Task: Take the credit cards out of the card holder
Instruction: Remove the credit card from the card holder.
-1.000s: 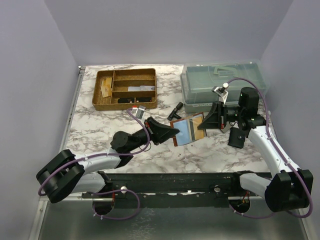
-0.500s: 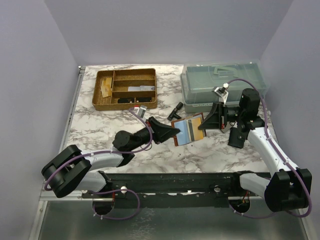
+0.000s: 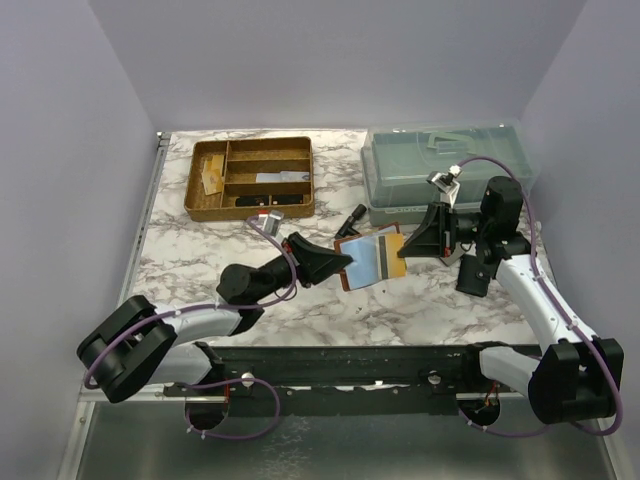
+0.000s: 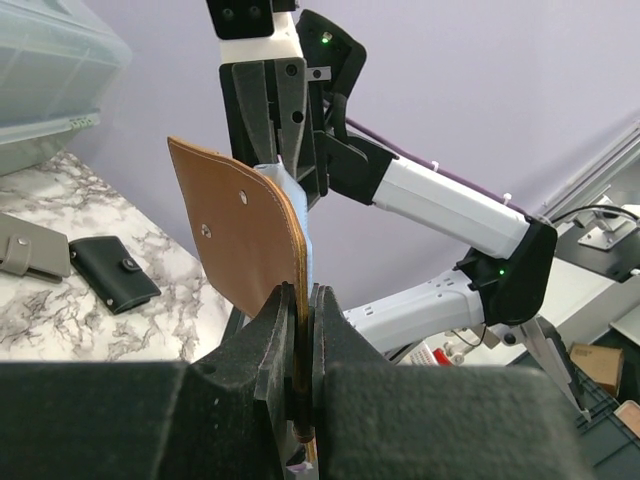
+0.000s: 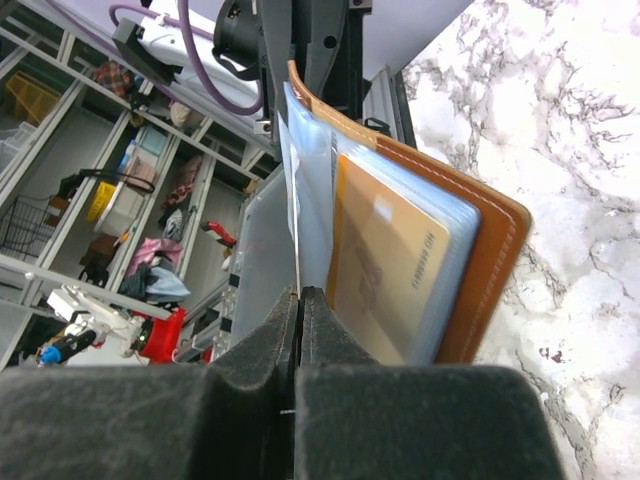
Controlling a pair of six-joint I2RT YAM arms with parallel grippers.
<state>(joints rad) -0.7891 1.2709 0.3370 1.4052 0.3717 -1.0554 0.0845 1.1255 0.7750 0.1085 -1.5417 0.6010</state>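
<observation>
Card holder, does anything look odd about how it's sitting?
Yes: the card holder isn't on the table. It hangs open in mid-air, left tool clamping its cover, right tool pinching a yellow card. No damage visible.

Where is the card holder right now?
Top view, right of centre: the card holder is held up between left gripper and right gripper, near the clear box.

Marble-patterned table, white with grey veining.
- 11 o'clock: gold-brown divided tray, flat on the surface, near the far-left corner.
- 1 o'clock: clear lidded plastic box, at the far-right edge.
- 3 o'clock, just in front of the box: small black pouch, with a grey flat piece beside it.
</observation>
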